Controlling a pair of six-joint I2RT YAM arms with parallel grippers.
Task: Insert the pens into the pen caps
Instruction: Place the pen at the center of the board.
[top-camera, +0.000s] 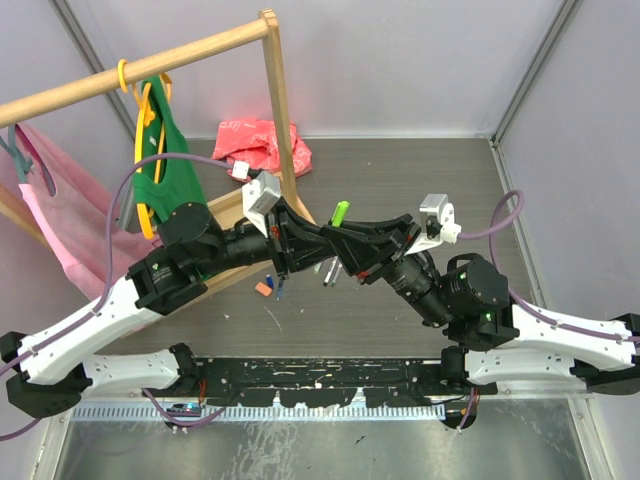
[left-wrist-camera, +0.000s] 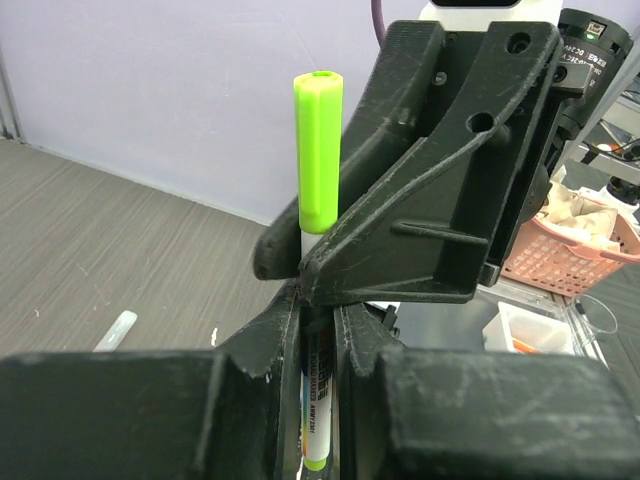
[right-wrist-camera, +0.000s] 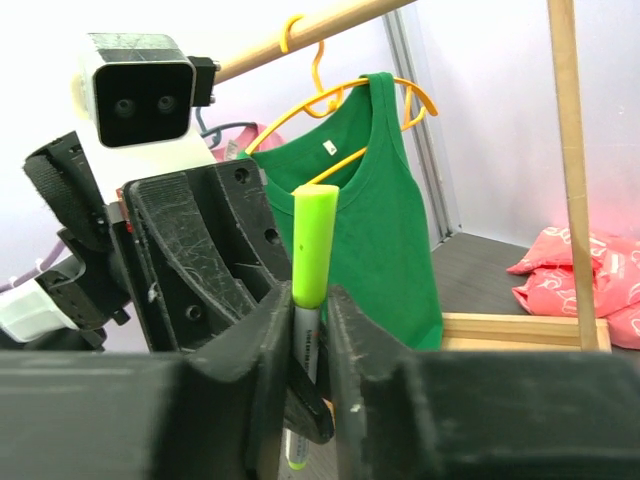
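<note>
Two grippers hold one pen above the desk: left gripper clamped low on its barrel, right gripper clamped just under the cap (green, fitted on).

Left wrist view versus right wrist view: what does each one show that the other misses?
Only the left wrist view: a pale pen lying on the table and a pink basket. Only the right wrist view: a green shirt hanging from a wooden rail, and pink cloth. Both: the green-capped pen standing upright between both arms' jaws.
</note>
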